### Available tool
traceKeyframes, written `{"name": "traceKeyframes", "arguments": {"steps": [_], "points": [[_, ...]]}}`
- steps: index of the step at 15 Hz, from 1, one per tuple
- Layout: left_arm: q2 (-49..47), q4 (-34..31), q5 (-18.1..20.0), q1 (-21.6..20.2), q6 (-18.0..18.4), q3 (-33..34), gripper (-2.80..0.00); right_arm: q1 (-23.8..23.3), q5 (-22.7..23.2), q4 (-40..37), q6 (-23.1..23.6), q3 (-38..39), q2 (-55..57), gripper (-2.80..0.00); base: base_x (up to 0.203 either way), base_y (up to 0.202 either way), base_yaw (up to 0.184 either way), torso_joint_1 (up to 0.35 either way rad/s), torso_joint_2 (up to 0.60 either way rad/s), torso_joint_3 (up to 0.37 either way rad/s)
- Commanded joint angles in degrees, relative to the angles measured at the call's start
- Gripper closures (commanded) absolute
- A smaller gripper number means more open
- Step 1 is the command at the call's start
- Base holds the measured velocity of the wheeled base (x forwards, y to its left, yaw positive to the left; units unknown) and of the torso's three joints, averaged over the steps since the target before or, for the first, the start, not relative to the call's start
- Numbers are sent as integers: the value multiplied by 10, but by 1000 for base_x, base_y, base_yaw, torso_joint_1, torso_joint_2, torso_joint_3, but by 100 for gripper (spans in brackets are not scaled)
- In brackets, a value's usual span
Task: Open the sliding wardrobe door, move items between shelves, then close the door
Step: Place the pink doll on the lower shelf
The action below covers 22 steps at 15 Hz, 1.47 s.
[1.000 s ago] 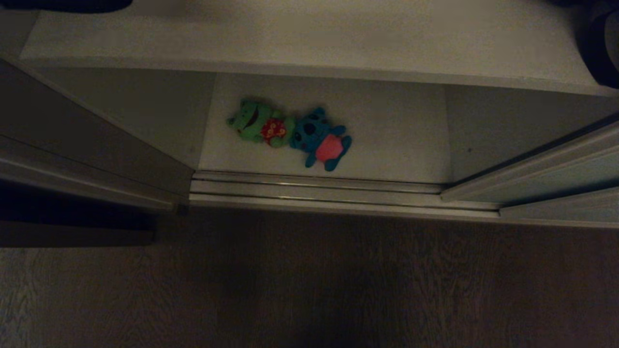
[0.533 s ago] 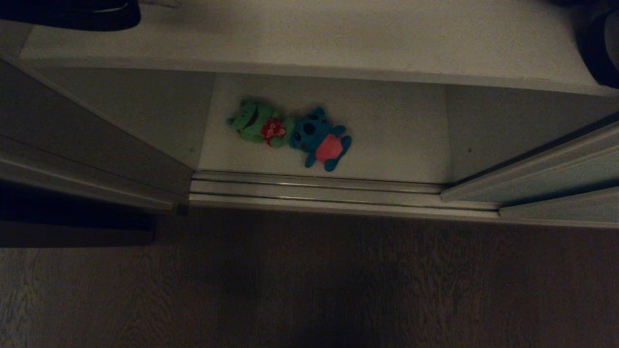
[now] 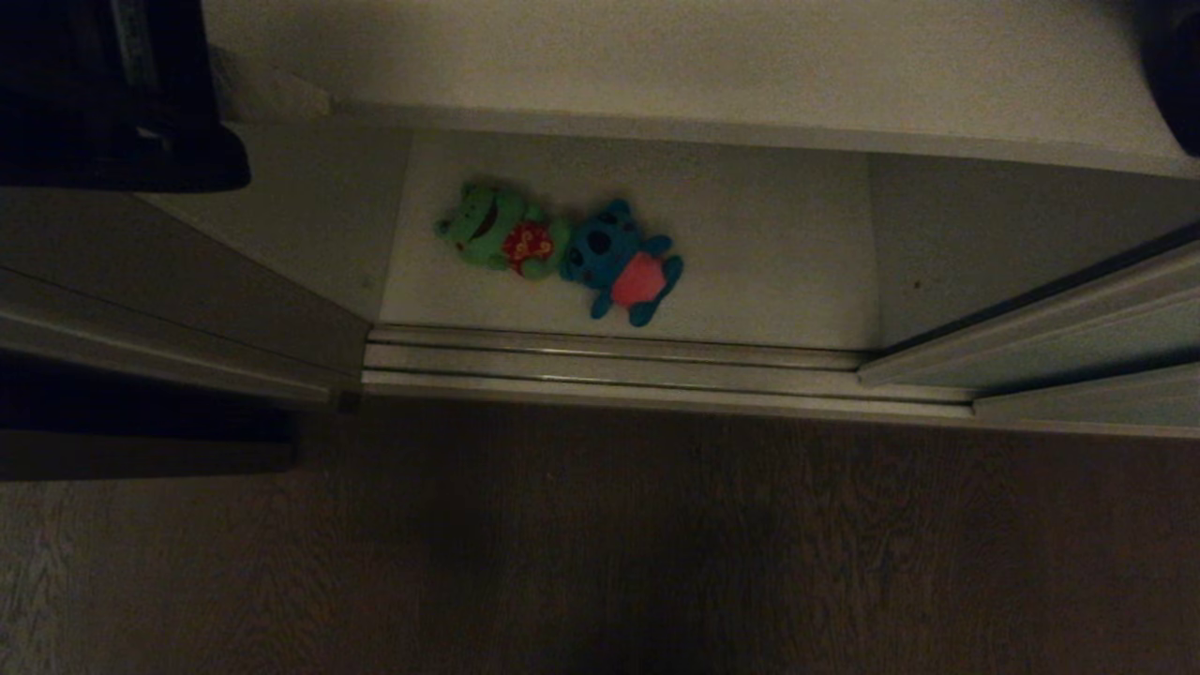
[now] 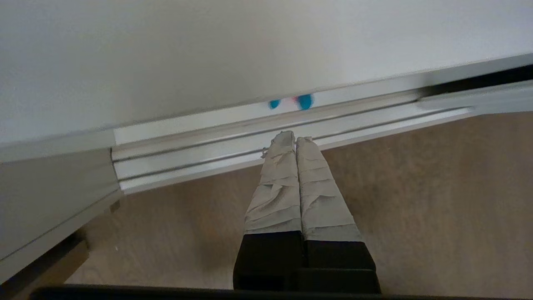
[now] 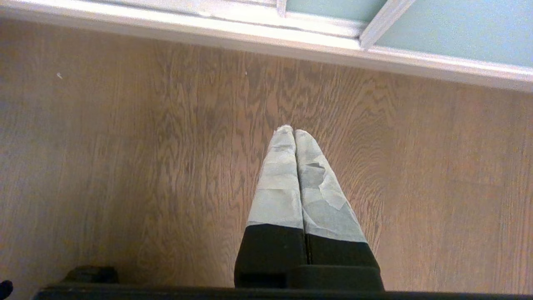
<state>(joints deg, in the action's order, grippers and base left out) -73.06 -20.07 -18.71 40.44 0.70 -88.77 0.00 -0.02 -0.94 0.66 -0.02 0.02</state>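
Only the left wrist view shows the left pincer (image 4: 295, 138) pressed closed, empty, above the floor track (image 4: 233, 146).

No legible txt, dim view.

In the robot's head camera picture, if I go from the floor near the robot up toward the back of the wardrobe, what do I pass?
Wood floor → metal door track → bottom shelf with the green toy and blue toy → upper shelf.

Head view is dim and murky, wrist views brighter, the left one smeared by motion blur.
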Motion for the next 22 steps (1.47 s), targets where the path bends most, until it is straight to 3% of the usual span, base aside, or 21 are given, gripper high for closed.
{"name": "traceKeyframes", "arguments": {"steps": [1, 4, 8, 16, 19, 22], "points": [[4, 71, 12, -6, 5, 47, 0, 0, 0, 0, 0, 0, 0, 0, 0, 0, 0, 4, 4, -163], [-30, 125, 16, -9, 20, 55, 0, 0, 0, 0, 0, 0, 0, 0, 0, 0, 0, 2, 5, -169], [-32, 139, 14, -8, 29, 25, 0, 0, 0, 0, 0, -1, 0, 0, 0, 0, 0, -2, 1, -26], [8, 120, 14, 1, 86, -6, 0, 0, 0, 0, 1, -1, 0, 0, 0, 0, 0, 0, 1, 135], [30, 69, 14, 6, 90, -6, 0, 0, 0, 0, 0, -1, 0, 0, 0, 0, 0, 2, 3, 195], [23, 64, 14, 5, 90, -2, 0, 0, 0, 0, 0, 0, 0, 0, 0, 0, 0, -1, 3, 201]]}}
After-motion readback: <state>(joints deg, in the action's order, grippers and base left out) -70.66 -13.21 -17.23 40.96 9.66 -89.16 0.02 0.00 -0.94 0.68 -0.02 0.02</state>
